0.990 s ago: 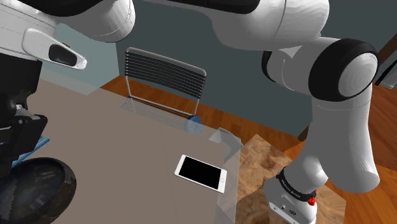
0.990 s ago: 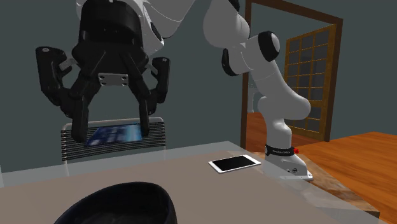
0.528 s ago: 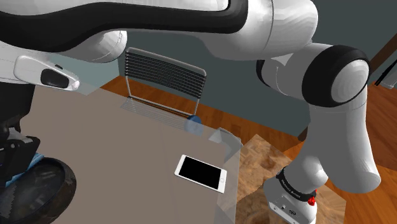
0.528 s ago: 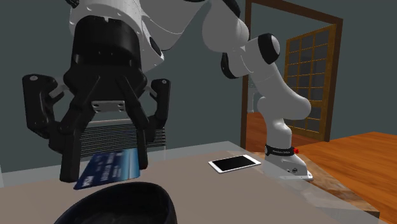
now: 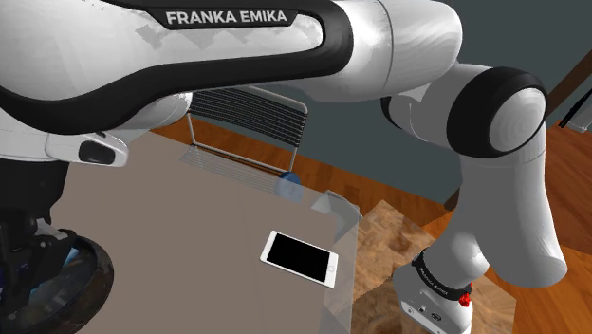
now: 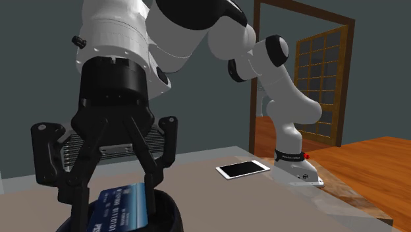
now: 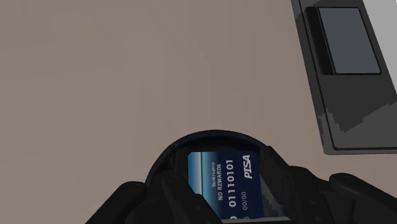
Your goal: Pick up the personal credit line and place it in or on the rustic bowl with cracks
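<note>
The hand (image 7: 224,207) has its two black fingers (image 7: 289,194) pressed against the opposite edges of a blue card (image 7: 222,181), which sits clasped between them. The card's face is turned toward the camera and carries white print: "NO REWARDS", the digits "01110101" and a logo reading something like "PTSA". Directly behind the card and fingers curves the dark rim of a round black bowl (image 7: 210,135), so the card hangs over the bowl's hollow. Whether card and bowl touch cannot be told. Beyond the bowl spreads a plain grey-brown worktop (image 7: 127,76). Far ahead of the hand, off to one side, lies a grey slab (image 7: 337,108) bearing a darker rectangular panel.
</note>
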Motion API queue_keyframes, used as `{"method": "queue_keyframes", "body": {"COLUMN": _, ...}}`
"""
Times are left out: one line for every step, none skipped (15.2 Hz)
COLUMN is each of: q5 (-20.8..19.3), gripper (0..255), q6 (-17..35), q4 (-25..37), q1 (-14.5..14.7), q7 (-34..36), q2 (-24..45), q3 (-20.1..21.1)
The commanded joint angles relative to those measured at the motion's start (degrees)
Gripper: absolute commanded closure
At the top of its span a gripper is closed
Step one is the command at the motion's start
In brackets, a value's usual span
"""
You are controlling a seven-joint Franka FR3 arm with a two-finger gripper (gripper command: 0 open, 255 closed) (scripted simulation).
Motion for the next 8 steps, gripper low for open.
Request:
{"method": "queue_keyframes", "body": {"q5": 0.1, "gripper": 255, "q6": 1.1, "q4": -1.0, "q1": -0.2, "q7": -0.6, "q2": 0.3, "q3": 0.0}}
{"method": "queue_keyframes", "body": {"q5": 0.1, "gripper": 255, "q6": 1.5, "q4": -1.3, "q1": -0.2, "q7": -0.8, "q2": 0.4, "q3": 0.0}}
{"method": "queue_keyframes", "body": {"q5": 0.1, "gripper": 255, "q6": 1.5, "q4": -1.3, "q1": -0.2, "q7": -0.8, "q2": 0.4, "q3": 0.0}}
{"method": "queue_keyframes", "body": {"q5": 0.1, "gripper": 255, "q6": 1.5, "q4": -1.3, "q1": -0.2, "q7": -0.8, "q2": 0.4, "q3": 0.0}}
{"method": "queue_keyframes", "body": {"q5": 0.1, "gripper": 255, "q6": 1.5, "q4": -1.3, "q1": -0.2, "q7": -0.8, "q2": 0.4, "q3": 0.0}}
{"method": "queue_keyframes", "body": {"q5": 0.1, "gripper": 255, "q6": 1.5, "q4": -1.3, "q1": -0.2, "q7": -0.8, "q2": 0.4, "q3": 0.0}}
{"method": "queue_keyframes", "body": {"q5": 0.1, "gripper": 255, "q6": 1.5, "q4": -1.3, "q1": -0.2, "q7": -0.8, "q2": 0.4, "q3": 0.0}}
{"method": "queue_keyframes", "body": {"q5": 0.1, "gripper": 255, "q6": 1.5, "q4": -1.3, "q1": -0.2, "q7": -0.8, "q2": 0.4, "q3": 0.0}}
